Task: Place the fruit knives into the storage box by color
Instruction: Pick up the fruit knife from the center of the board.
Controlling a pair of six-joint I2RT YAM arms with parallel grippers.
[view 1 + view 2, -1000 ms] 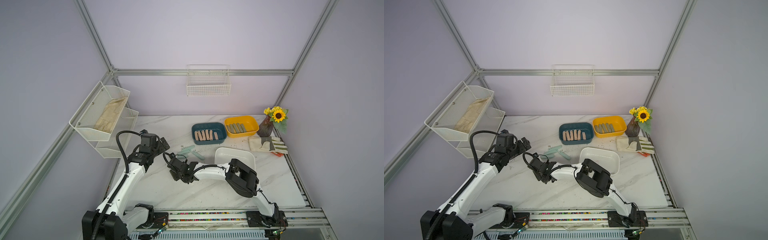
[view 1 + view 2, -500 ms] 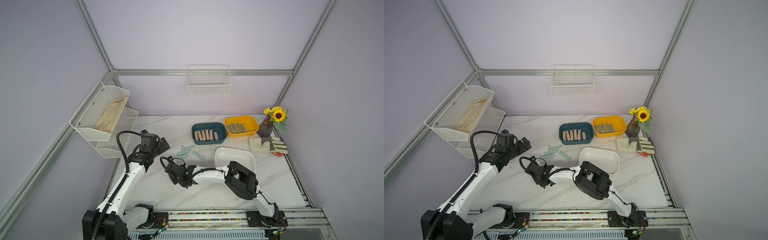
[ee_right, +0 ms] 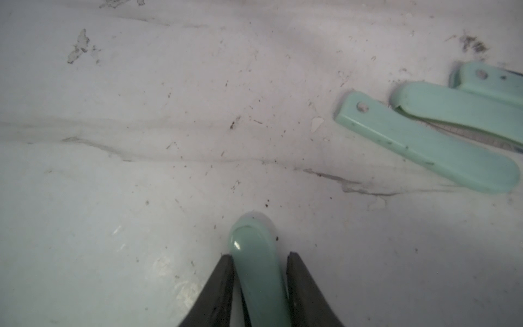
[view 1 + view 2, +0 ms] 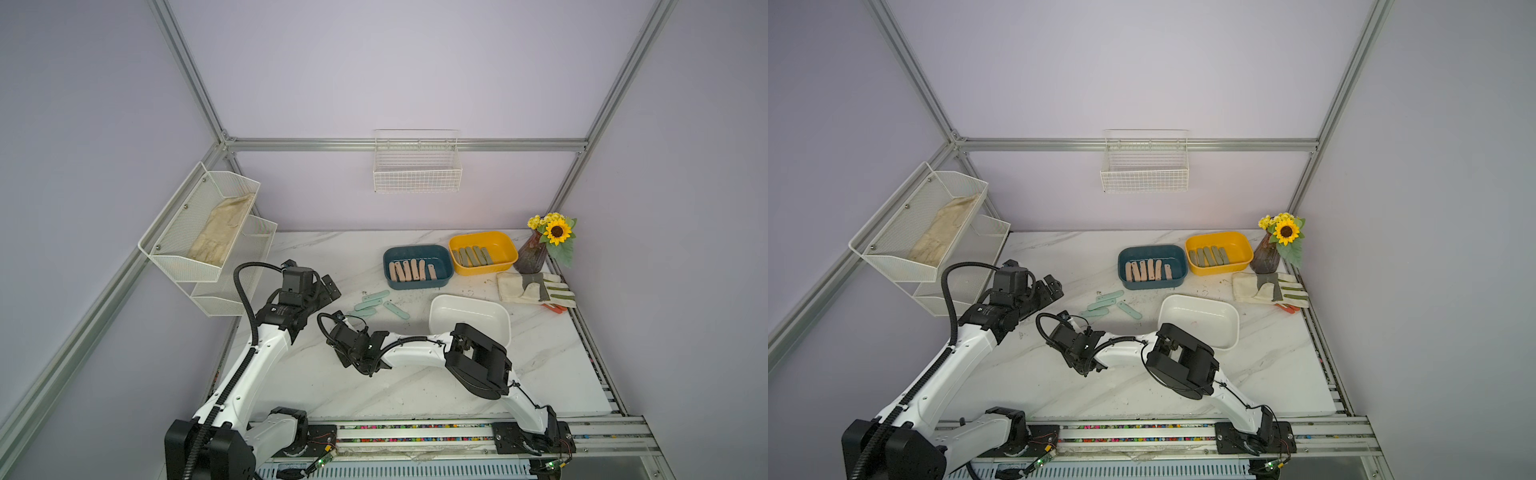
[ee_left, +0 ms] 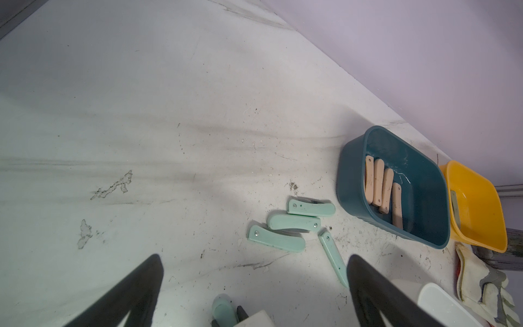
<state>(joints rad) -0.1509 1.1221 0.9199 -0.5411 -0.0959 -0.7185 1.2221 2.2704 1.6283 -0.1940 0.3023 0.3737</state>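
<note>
Your right gripper (image 3: 260, 254) has its jaws drawn in narrow on a mint-green knife (image 3: 256, 271), with a finger (image 3: 223, 283) along each long edge. The rounded end pokes out ahead of the tips, low over the marble table (image 3: 141, 141), and I can't tell whether it is lifted clear. Your left gripper (image 5: 254, 257) hangs spread wide with nothing between its fingers. It looks down on the four loose mint-green knives (image 5: 294, 222), which lie close together beside the teal box (image 5: 348, 184) holding the peach knives (image 5: 377, 184). The olive knives (image 4: 471, 255) lie in the yellow box (image 4: 505, 249). The white box (image 4: 469, 320) holds nothing I can see, so by colour that is likely where the mint ones belong. Treat the knife as light and rigid — a flat plastic bar with a glossy skin, more apt to slide or swivel between the pads than to bend. You'll want the pinch across its narrow width near mid-length, since a hold close to one end could let it pivot on the way. Your fingers sit near the rounded end of the bar in the wrist view. Among the loose ones, two lie touching, and a strip of folded blade shows along one edge — so take the plastic sides and start with the knife lying apart from the others.
</note>
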